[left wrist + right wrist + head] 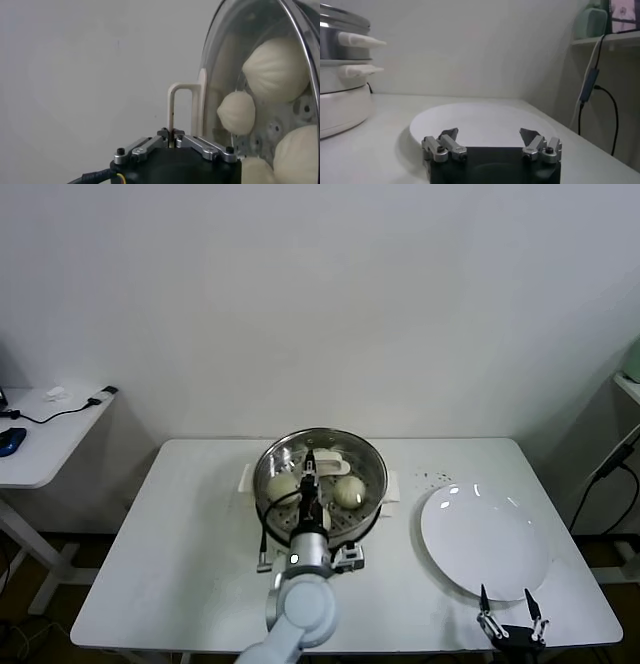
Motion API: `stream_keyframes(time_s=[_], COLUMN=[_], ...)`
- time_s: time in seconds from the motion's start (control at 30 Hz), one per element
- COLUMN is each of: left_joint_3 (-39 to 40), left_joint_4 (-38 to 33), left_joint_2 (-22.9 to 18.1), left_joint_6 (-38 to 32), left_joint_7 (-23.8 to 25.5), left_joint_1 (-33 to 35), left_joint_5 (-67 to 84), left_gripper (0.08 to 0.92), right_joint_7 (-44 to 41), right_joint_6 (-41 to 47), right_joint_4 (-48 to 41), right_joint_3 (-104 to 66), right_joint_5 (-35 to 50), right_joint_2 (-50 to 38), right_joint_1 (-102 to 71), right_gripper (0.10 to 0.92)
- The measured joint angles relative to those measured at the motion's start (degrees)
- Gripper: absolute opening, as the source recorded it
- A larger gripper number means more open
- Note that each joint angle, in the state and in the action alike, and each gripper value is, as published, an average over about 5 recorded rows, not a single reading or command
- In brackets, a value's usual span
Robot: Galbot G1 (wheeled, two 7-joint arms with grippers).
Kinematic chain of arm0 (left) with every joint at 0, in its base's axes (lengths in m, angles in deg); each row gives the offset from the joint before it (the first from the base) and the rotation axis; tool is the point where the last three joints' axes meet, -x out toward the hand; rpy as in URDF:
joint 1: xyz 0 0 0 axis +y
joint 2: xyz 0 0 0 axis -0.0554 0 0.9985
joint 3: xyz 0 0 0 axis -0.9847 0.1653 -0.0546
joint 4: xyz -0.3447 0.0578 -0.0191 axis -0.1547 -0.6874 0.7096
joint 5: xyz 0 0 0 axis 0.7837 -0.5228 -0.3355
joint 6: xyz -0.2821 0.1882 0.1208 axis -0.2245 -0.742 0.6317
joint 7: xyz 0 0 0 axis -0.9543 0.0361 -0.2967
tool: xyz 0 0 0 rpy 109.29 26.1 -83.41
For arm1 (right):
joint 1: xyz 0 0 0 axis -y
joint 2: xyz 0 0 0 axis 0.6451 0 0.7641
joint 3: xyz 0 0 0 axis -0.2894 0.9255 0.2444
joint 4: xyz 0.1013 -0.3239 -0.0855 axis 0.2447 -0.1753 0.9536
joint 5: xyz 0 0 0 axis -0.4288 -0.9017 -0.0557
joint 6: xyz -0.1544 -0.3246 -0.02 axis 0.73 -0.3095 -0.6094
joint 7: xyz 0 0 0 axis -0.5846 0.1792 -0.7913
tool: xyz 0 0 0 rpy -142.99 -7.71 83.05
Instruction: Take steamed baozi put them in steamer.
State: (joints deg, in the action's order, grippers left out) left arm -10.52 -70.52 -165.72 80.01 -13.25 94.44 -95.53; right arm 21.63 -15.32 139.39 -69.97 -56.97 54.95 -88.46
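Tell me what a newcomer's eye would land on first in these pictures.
First, the shiny steamer at the middle of the white table, with cream baozi inside and the left claw hanging over its basket, fingers shut on the lid's white handle. Next, the big white plate to its right, bare. The right claw waits open at the plate's near edge.
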Motion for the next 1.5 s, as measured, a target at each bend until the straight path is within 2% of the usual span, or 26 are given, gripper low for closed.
stream_keyframes(time_s=[0.5,0.6,0.9,1.27,1.37,1.5], left_joint_3=[-0.4,-0.27,0.31,0.87,0.4,-1.14], left_joint_4=[1.08,1.05,-0.77,-6.39,-8.1,-10.59], left_joint_2=[0.32,0.28,1.46,4.31,4.7,4.6], left_joint_6=[-0.64,-0.67,-1.02,-2.53,-3.95,-8.68], left_joint_7=[0.05,-0.04,0.22,-0.57,-1.6,-4.51], left_joint_1=[0.41,0.44,0.46,2.27,3.27,5.1], left_joint_5=[-1.42,-1.16,1.04,7.95,11.07,18.48], left_gripper=[0.144,0.202,0.461,0.774,0.815,0.822], right_joint_7=[-0.12,-0.18,-0.35,-0.87,-1.04,-1.67], right_joint_6=[-1.01,-1.09,-0.72,0.43,0.15,-1.32], right_joint_4=[0.01,0.26,0.58,0.48,0.22,-0.02], right_joint_3=[0.09,0.12,0.12,0.06,0.15,0.27], right_joint_5=[-0.12,-0.12,-0.04,0.12,0.54,1.91], right_joint_2=[-0.13,-0.22,-0.26,-0.55,-0.87,-1.59], right_joint_1=[-0.29,-0.43,-0.44,0.37,0.53,0.42], right_gripper=[0.823,0.823,0.823,0.823,0.823,0.823])
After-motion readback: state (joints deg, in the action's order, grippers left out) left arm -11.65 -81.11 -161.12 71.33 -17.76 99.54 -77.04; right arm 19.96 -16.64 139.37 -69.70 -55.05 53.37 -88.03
